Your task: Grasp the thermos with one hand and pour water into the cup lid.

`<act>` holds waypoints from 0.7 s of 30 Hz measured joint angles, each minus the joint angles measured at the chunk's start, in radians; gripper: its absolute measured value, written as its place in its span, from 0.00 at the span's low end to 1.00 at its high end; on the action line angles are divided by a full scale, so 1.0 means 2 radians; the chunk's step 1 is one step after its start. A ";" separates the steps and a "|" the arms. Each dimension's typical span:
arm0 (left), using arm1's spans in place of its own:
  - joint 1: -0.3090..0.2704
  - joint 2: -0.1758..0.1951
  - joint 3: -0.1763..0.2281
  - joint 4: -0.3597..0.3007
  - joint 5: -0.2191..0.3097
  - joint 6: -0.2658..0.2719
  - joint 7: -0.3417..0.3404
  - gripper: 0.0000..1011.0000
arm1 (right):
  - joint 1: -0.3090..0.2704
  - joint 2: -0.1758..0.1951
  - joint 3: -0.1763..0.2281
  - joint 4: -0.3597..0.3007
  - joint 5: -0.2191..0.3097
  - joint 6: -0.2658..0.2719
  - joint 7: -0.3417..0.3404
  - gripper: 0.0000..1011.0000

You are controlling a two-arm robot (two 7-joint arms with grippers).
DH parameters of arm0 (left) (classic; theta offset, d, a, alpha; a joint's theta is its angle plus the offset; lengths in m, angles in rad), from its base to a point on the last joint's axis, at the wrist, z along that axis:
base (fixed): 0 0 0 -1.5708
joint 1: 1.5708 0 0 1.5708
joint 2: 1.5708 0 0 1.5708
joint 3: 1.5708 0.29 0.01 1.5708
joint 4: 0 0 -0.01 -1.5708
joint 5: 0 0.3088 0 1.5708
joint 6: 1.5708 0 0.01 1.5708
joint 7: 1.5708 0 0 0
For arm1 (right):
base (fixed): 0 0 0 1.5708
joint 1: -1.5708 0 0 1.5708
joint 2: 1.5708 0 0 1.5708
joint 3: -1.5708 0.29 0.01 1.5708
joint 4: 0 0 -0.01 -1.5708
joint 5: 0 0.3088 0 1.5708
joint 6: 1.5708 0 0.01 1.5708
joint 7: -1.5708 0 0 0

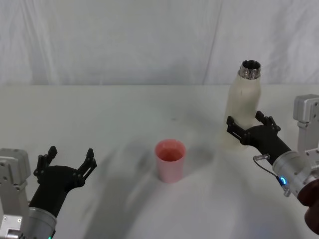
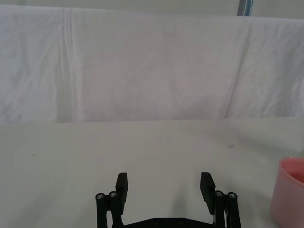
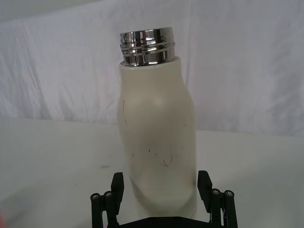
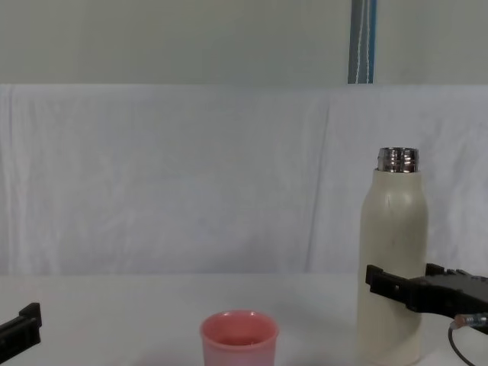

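The step in hand looks like the grasp itself: the right gripper has its jaws spread to either side of the lower body of the thermos, which stands upright and uncapped on the right side of the desk. In the right wrist view the two black fingers sit just beside the bottle's cream walls, one on each flank, but I cannot tell for sure whether they press on it yet; a thin gap seems to remain, so I judge the jaws open around it, not clamped. The cup lid, a small pink cup, stands upright near the middle of the desk, well apart from the thermos and to its left. The left gripper waits low over the near left part of the desk with its jaws spread wide and nothing between them, the cup lid off to its right. Next, I would expect the right jaws to close firmly on the bottle's body, low as they are placed. The bottle is tall and its weight sits above the hold, so the grip must be secure before lifting it, carrying it over to the pink cup and tipping the steel neck above the rim.
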 joint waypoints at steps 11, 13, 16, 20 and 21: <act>0.000 0.000 0.000 0.000 0.000 0.000 0.000 0.99 | 0.017 -0.003 -0.005 0.027 -0.002 -0.005 0.002 0.99; 0.000 0.000 0.000 0.000 0.000 0.000 0.000 0.99 | 0.020 -0.004 -0.006 0.030 -0.003 -0.006 0.003 0.99; 0.000 0.000 0.000 0.000 0.000 0.000 0.000 0.99 | 0.024 -0.005 -0.007 0.036 -0.004 -0.007 0.003 0.99; 0.000 0.000 0.000 0.000 0.000 0.000 0.000 0.99 | 0.027 -0.006 -0.009 0.041 -0.006 -0.008 0.003 0.99; 0.000 0.000 0.000 0.000 0.000 0.000 0.000 0.99 | 0.027 -0.006 -0.009 0.042 -0.007 -0.008 0.003 0.99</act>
